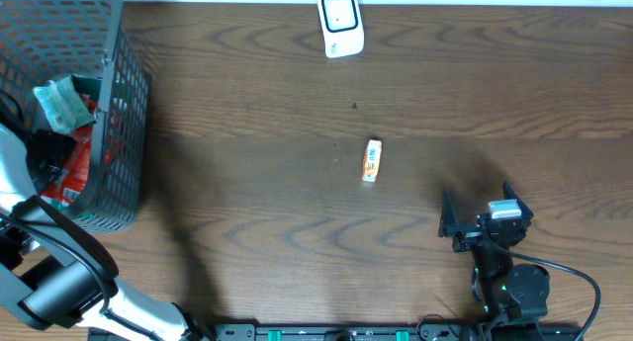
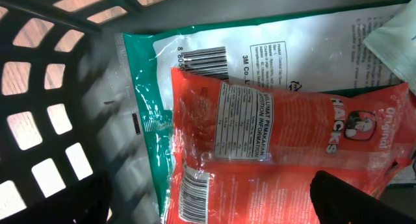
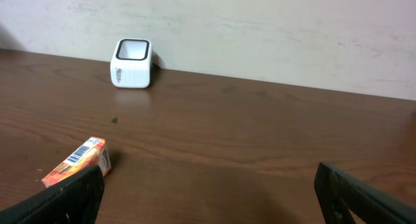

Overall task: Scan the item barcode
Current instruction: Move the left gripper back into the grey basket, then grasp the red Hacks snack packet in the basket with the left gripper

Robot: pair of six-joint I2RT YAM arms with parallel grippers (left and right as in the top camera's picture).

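Black basket (image 2: 39, 120) holds red packet (image 2: 273, 152) just under left end effector (image 2: 214, 201)

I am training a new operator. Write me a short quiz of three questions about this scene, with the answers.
1. True or false: the white barcode scanner stands near the far edge of the table, apart from the small orange box.
2. Choose one: inside the black basket, what lies directly below the left gripper? A) a red Hacks bag B) a glass bottle C) a banana
3. Fill in: the jaws of the right gripper stand ____ and hold nothing.

Key: 1 true; 2 A; 3 open.
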